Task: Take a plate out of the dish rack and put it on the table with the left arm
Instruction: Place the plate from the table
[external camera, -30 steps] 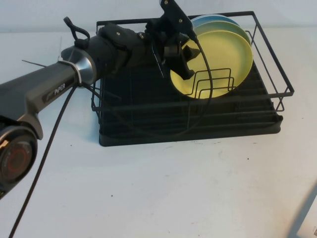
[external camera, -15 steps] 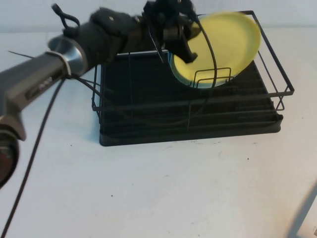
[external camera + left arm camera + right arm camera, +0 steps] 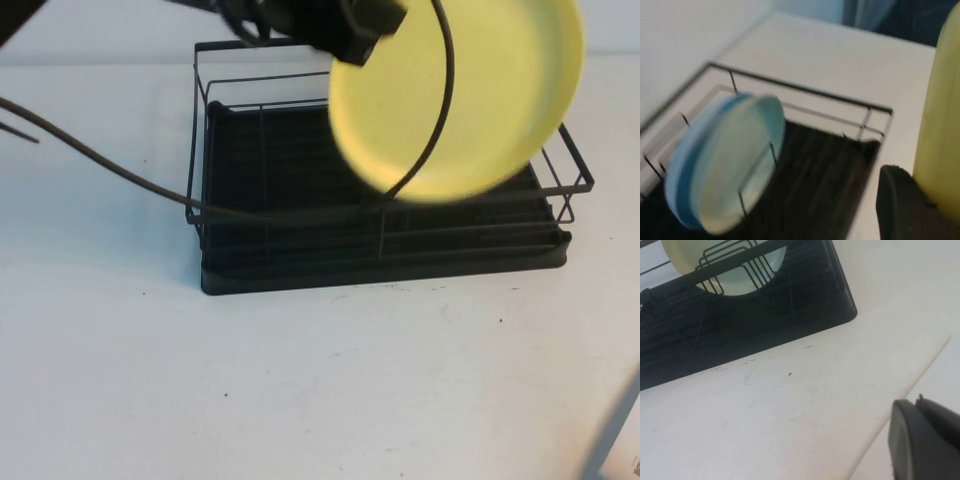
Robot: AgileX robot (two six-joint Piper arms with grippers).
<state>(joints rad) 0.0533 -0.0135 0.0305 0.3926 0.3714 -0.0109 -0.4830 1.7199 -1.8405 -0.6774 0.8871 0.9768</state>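
Plate [image 3: 470, 90]: pale yellow, lifted above the dish rack [image 3: 300, 240].
Left gripper [image 3: 350, 25]: clamped on plate's edge, apparently.
Right gripper [image 3: 925, 445]: low over tabletop [image 3: 300, 390]; fingers shut, empty.

The left hand [image 3: 355, 25] now carries the yellow plate [image 3: 460, 95] clear of the dish rack [image 3: 380, 250] — up toward the camera — leaving only the blue-green plates [image 3: 725, 170] standing in the dividers.

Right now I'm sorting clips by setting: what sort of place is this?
Probably a staged tabletop test bench mimicking a kitchen: a black wire dish rack on a plain white table, the left gripper lifting a yellow plate, blue-green plates racked, the right gripper parked low.
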